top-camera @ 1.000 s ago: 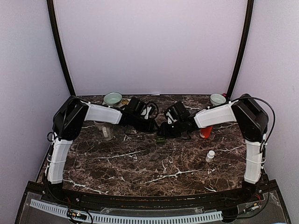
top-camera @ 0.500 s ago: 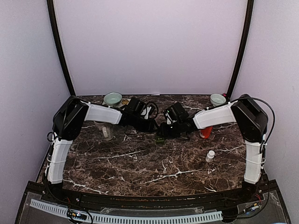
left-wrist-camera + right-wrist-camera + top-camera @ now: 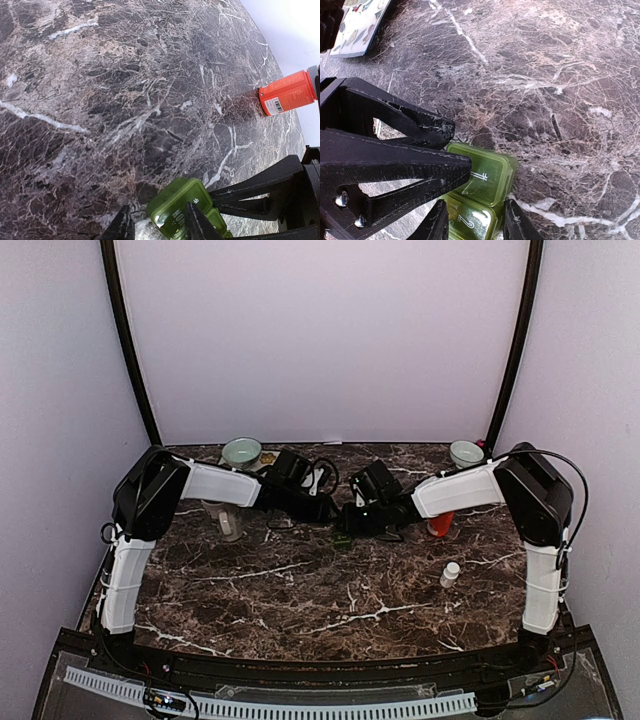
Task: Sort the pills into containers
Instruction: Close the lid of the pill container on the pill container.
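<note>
A green pill organizer [image 3: 344, 538] lies on the marble table [image 3: 300, 590] at mid-table, both grippers meeting over it. My right gripper [image 3: 476, 222] straddles its lettered compartments [image 3: 470, 220], one finger pressed on each side. My left gripper [image 3: 157, 225] reaches in from the opposite side with its jaws narrowly apart. One of its fingertips [image 3: 192, 220] rests on the end lid [image 3: 180, 202], and the other stands just clear of the box's end. The same lid [image 3: 485, 180] looks slightly raised in the right wrist view. No loose pills show clearly.
An orange bottle [image 3: 440, 523] stands just right of the right gripper, also seen as the orange bottle [image 3: 287, 93]. A small white bottle [image 3: 451, 574] stands nearer the front right. Two pale bowls [image 3: 241, 451] [image 3: 465, 452] sit at the back, a clear cup [image 3: 229, 520] at the left.
The right gripper's jaws have narrowed a little on the organizer. The left arm has not visibly moved.
</note>
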Controlling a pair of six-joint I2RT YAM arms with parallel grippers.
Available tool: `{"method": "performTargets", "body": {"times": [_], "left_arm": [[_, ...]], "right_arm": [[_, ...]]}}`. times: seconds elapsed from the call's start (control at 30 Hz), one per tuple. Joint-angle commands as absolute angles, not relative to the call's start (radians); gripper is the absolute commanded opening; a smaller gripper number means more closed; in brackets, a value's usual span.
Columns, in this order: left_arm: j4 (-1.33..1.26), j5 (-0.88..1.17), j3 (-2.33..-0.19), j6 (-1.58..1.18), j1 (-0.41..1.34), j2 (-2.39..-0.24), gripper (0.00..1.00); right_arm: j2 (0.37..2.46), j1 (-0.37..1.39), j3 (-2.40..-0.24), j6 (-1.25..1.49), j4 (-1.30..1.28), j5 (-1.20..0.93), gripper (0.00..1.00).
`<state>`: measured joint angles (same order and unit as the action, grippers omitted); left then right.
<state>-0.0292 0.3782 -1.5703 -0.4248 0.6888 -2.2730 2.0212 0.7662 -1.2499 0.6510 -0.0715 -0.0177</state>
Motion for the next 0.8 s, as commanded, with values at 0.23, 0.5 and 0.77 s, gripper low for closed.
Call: {"method": "performTargets", "body": {"times": [0.23,0.5,0.77], "left_arm": [[-0.025,0.378,-1.544,-0.438,0.687,-2.266,0.35],[-0.021,0.365,-1.555,-0.448,0.687,-2.235,0.43],[-0.046,0.361,-1.545,-0.479,0.686,-2.2,0.46]], "right_arm": [[2.064,0.79,-1.205,0.651,-0.109,-0.026,0.4],[2.009,0.786,-1.209,0.634,-0.107,-0.015,0.53],[1.946,0.775,-1.176,0.633,-0.09,0.006,0.56]]}}
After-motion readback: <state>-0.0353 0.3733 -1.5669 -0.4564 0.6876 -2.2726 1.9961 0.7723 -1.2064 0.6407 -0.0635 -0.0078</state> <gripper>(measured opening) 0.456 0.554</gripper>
